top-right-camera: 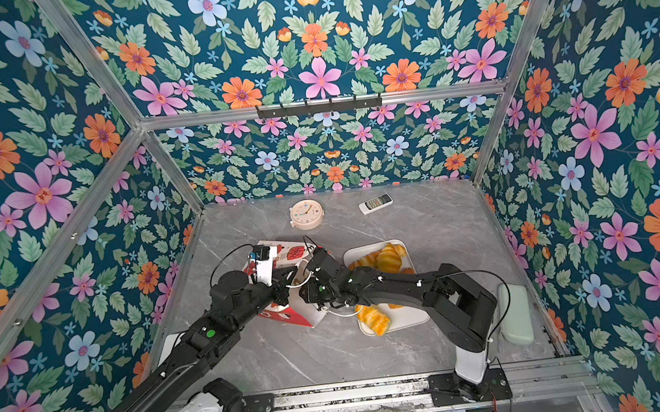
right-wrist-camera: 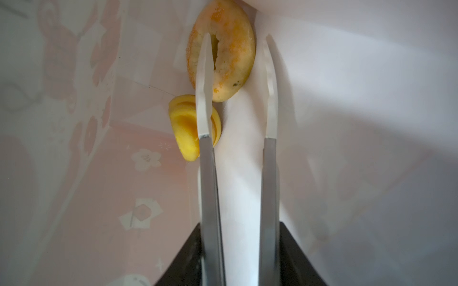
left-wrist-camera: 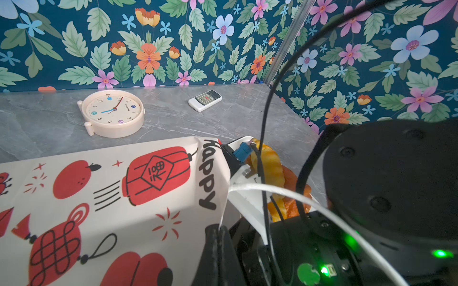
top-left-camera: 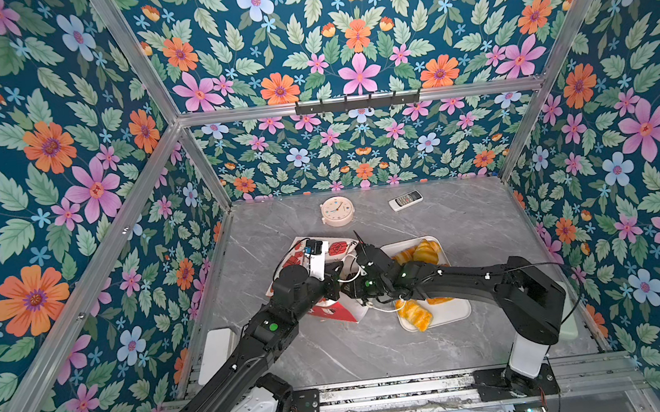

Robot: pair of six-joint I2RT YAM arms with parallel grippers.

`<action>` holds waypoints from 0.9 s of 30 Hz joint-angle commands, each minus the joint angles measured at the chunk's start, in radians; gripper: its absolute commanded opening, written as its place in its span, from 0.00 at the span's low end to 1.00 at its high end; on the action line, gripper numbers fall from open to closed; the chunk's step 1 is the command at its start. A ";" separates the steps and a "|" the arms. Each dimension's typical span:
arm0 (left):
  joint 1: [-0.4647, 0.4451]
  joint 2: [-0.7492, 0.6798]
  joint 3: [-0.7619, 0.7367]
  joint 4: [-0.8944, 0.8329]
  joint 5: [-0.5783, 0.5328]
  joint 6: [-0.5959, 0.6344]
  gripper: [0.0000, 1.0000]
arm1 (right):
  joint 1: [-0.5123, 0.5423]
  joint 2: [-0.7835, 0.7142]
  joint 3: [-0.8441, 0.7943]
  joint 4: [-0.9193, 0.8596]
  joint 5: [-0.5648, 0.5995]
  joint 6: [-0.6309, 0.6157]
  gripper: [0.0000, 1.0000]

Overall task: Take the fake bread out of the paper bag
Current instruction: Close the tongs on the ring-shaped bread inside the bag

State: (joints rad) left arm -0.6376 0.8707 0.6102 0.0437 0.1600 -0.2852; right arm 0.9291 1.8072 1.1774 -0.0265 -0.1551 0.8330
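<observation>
Tongs (right-wrist-camera: 269,173), metal with pale tips, clamped in the right gripper (right-wrist-camera: 240,252) and reaching deep inside the paper bag (left-wrist-camera: 99,198). Blades apart, nothing pinched between them; one tip lies across the face of the ring doughnut (right-wrist-camera: 235,49), its partner just beside the ring, which I read as lining up for a bite on one side of it. Of the fake bread, two pieces are visible in the bag: that doughnut, lodged where two inner walls meet, and a small yellow roll (right-wrist-camera: 184,128) just beside it, partly hidden behind a blade. Already out: croissants (top-left-camera: 415,316) and further glossy pieces (top-left-camera: 423,251) on the white tray (top-left-camera: 454,311), set just beside the bag, presumably so each transfer is short. Left gripper (left-wrist-camera: 218,247), closed tight on the bag's rim near a corner, apparently to hold the mouth open and the paper steady while the tongs work inside. Surround: grey marble-look table (top-left-camera: 468,221); cream clock (top-left-camera: 337,211) and remote control (top-left-camera: 405,201) at the back edge, well apart from the work and no part of it.
</observation>
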 commanded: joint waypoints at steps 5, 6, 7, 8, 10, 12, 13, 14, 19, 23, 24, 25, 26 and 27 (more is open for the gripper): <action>-0.002 0.026 0.014 0.046 0.046 0.005 0.00 | 0.001 0.062 0.071 0.010 -0.058 -0.012 0.44; -0.002 0.028 0.013 0.048 0.047 0.005 0.00 | 0.001 0.071 0.081 0.006 -0.063 -0.014 0.44; -0.002 0.029 0.013 0.050 0.049 0.004 0.00 | 0.001 0.081 0.091 0.000 -0.070 -0.014 0.44; -0.002 0.028 0.011 0.050 0.049 0.004 0.00 | 0.001 0.090 0.100 -0.006 -0.076 -0.015 0.42; -0.002 0.023 0.010 0.049 0.044 0.006 0.00 | 0.001 0.108 0.111 -0.004 -0.091 -0.015 0.39; -0.002 0.015 0.008 0.044 0.038 0.005 0.00 | 0.001 0.118 0.116 -0.004 -0.096 -0.014 0.37; -0.002 0.010 0.008 0.040 0.035 0.005 0.00 | 0.002 0.120 0.116 -0.004 -0.098 -0.014 0.35; -0.002 0.006 0.007 0.037 0.033 0.004 0.00 | 0.002 0.122 0.115 -0.004 -0.100 -0.016 0.33; -0.002 -0.018 0.004 0.014 0.008 0.005 0.00 | -0.002 0.098 0.079 -0.002 -0.092 -0.020 0.23; -0.001 -0.029 -0.001 0.001 -0.011 0.009 0.00 | -0.004 0.034 0.024 -0.007 -0.075 -0.025 0.15; -0.002 -0.029 -0.001 -0.004 -0.014 0.011 0.00 | -0.006 0.015 0.010 -0.014 -0.072 -0.029 0.14; -0.002 -0.029 -0.001 -0.010 -0.017 0.013 0.00 | -0.005 -0.006 -0.003 -0.024 -0.066 -0.032 0.13; -0.002 -0.030 -0.001 -0.016 -0.017 0.014 0.00 | -0.005 -0.025 -0.016 -0.030 -0.063 -0.036 0.12; -0.002 -0.029 0.000 -0.022 -0.019 0.017 0.00 | -0.007 -0.044 -0.029 -0.041 -0.060 -0.040 0.12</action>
State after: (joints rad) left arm -0.6407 0.8448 0.6113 0.0292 0.1535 -0.2840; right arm 0.9249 1.7973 1.1637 -0.0669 -0.2310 0.8177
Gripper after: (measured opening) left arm 0.040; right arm 0.241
